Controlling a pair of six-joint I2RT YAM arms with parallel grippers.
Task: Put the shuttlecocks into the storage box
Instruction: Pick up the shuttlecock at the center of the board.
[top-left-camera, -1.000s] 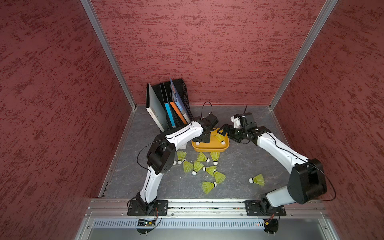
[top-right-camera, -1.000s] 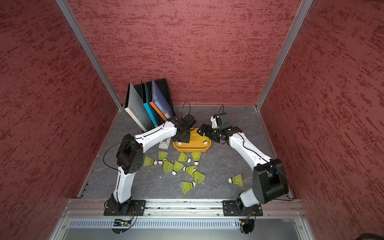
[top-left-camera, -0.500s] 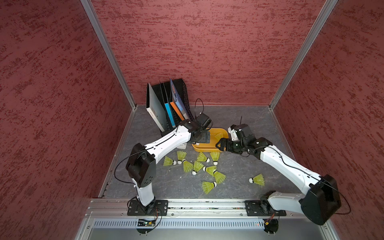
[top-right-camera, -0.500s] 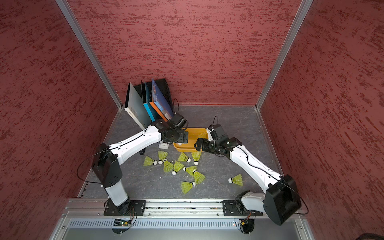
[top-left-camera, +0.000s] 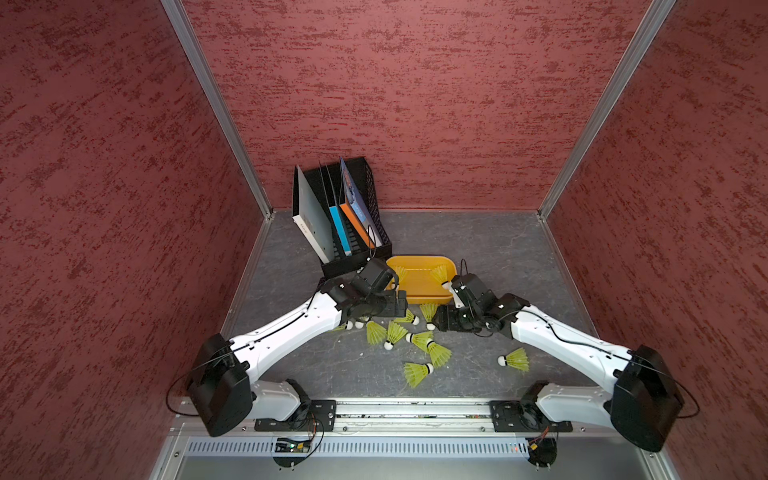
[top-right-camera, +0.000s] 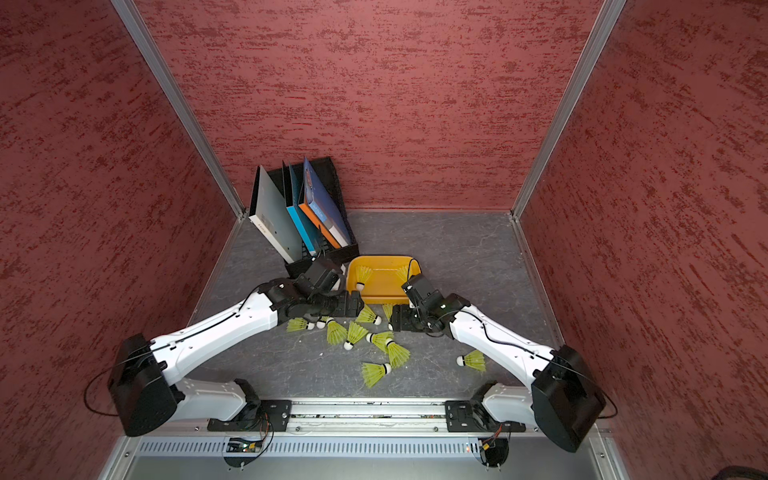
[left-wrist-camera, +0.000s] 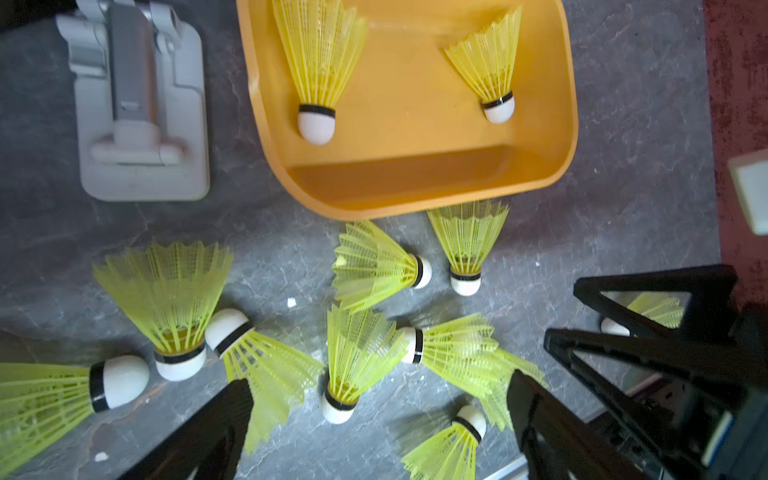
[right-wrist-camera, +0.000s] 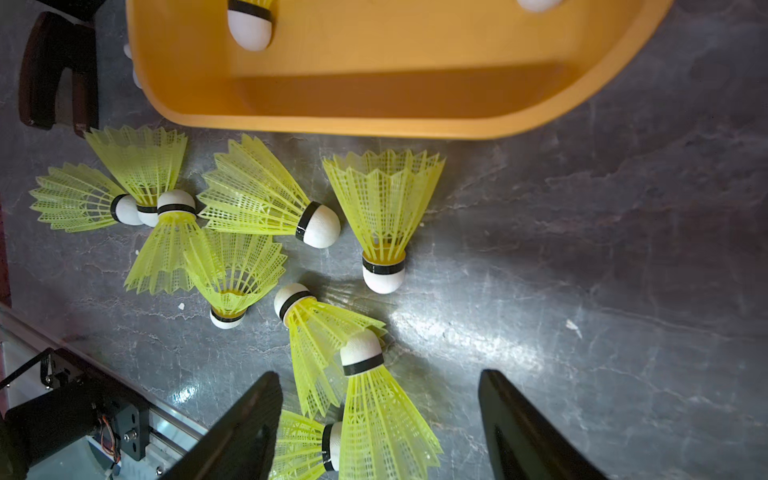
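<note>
The orange storage box (top-left-camera: 419, 293) (top-right-camera: 384, 297) (left-wrist-camera: 395, 174) (right-wrist-camera: 395, 95) holds two yellow-green shuttlecocks (left-wrist-camera: 318, 62) (left-wrist-camera: 488, 62). Several more shuttlecocks (top-left-camera: 395, 332) (top-right-camera: 353, 332) lie in a cluster on the grey floor in front of it. One shuttlecock (top-left-camera: 517, 359) lies apart at the right. My left gripper (top-left-camera: 401, 303) (left-wrist-camera: 382, 384) hovers open over the cluster's left part. My right gripper (top-left-camera: 442, 322) (right-wrist-camera: 378, 376) is open, its jaws above the lying shuttlecocks (right-wrist-camera: 374, 399) without touching them.
A black mesh file rack with books (top-left-camera: 345, 224) stands behind and left of the box. A small grey-white device (left-wrist-camera: 141, 112) lies left of the box. Red walls close in three sides. A metal rail (top-left-camera: 395, 411) runs along the front.
Both grippers have pulled back from over the box to over the floor cluster, and the right one has come down. The left jaws have opened wide, and two shuttlecocks now show in the box.
</note>
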